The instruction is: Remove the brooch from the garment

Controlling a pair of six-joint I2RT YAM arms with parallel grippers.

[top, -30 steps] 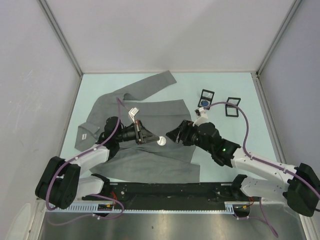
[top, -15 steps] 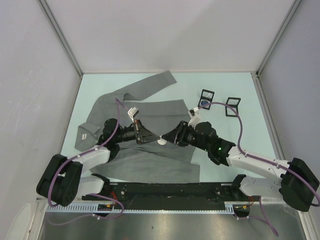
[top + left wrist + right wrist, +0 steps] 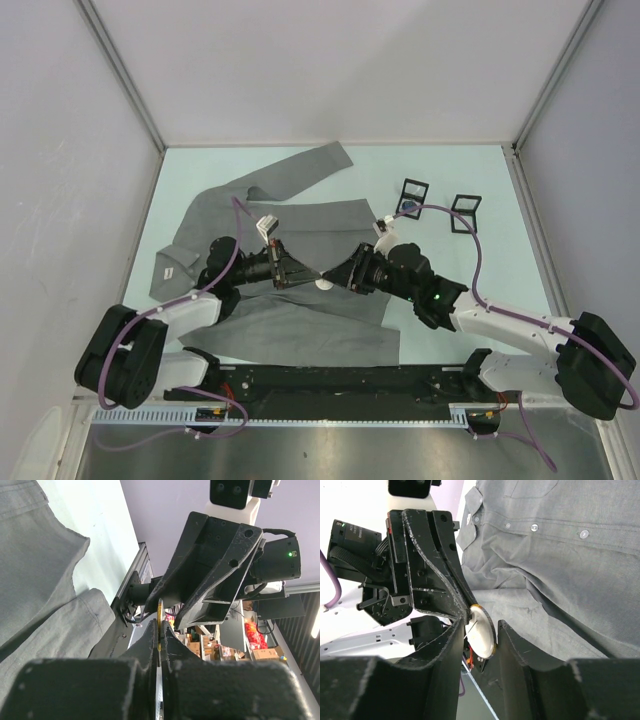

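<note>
Our left gripper (image 3: 159,629) is pinched tight on the rim of the brooch (image 3: 481,635), a pale disc with a gold edge held well above the front of the garment (image 3: 300,325). Our right gripper (image 3: 339,279) straddles the disc, jaws slightly open, with a gap showing on one side. We judge it best to close squarely on the flat faces, then draw straight away from the cloth. We cannot tell whether the pin is free. A pale tag (image 3: 168,271) at the collar is too small to read.
</note>
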